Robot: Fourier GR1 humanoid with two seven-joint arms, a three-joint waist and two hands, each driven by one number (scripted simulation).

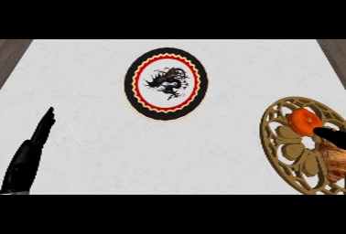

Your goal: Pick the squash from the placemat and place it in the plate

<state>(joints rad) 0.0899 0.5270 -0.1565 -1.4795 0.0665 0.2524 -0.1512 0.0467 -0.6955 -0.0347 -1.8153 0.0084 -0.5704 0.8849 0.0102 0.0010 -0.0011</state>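
Orange round squash on the tan openwork round placemat, with the black right hand nearest.
The squash lies just up-left of that hand's tip, touching or nearly so; whether this hand is spread or closing cannot be told. The black-rimmed, red-ringed round plate sits well apart, further up-left. The black left hand rests at the lower left, fingers straight and together.
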